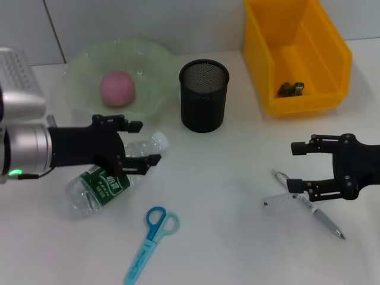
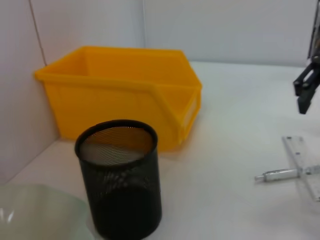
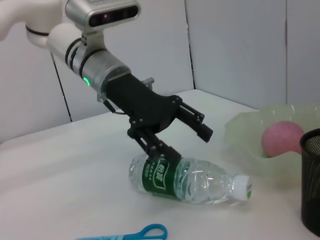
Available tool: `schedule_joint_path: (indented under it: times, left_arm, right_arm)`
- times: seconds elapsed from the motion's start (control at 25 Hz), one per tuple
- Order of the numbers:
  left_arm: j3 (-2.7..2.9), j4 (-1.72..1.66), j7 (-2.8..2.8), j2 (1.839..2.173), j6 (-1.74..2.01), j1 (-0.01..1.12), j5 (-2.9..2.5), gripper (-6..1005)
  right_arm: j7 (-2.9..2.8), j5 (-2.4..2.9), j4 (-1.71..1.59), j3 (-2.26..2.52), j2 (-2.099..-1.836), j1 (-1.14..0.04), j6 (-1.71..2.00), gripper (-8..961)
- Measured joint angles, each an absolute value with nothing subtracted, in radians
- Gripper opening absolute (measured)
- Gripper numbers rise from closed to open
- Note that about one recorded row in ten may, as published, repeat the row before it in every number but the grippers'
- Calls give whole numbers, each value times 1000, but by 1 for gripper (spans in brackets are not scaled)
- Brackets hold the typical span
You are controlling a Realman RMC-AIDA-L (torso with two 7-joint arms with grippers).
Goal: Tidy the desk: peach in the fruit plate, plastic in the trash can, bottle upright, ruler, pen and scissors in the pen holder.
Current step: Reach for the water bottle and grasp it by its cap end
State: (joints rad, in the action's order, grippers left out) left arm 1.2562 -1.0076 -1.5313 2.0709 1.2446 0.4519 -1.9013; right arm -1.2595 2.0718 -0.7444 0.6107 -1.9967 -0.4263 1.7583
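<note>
The black mesh pen holder [image 1: 203,95] stands upright near the middle of the white table [image 1: 237,237], and everything else sits around it. Just to its left, the pale green fruit plate [image 1: 83,71] holds the pink peach [image 1: 117,88]. To its right, with a bare strip of table between, stands the yellow bin [image 1: 297,53], backed close to the wall, with 2 small dark scraps [image 1: 291,88] inside.

Forward and left of the pen holder, the clear bottle [image 1: 98,190] lies on its side, its white cap pointing toward the holder. The left hand [image 1: 142,142] hovers over the bottle's label with its fingers spread wide, closed on nothing.

The blue scissors [image 1: 151,237] lie nearer the front edge, below the bottle, with clear table on both sides.

Forward and right of the pen holder, the transparent ruler [image 1: 282,203] and the pen [image 1: 323,219] lie crossed. The right hand [image 1: 300,166] hangs open above them, fingers apart.
</note>
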Motion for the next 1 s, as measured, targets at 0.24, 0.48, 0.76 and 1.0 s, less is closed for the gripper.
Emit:
schedule_joint_path:
  times: [0.24, 0.48, 0.76, 1.0]
  left_arm:
    - [1279, -1055, -1622, 2070, 1216, 472, -1968, 764]
    - [1299, -992, -1845, 2072, 1169, 611, -2118, 758]
    - [1300, -923, -1920, 2072, 1131, 678, -2168, 752]
    - [1338, -869, -2110, 2073, 1120, 757, -2253, 746]
  right_arm:
    - [-1245, 2075, -734, 601, -1992, -419, 1733, 815]
    - [-1190, 2071, -724, 599, -1998, -412, 1713, 815]
    - [-1169, 2070, -697, 598, -1998, -420, 1675, 815]
    - [-1168, 2069, -696, 598, -1998, -421, 1673, 814]
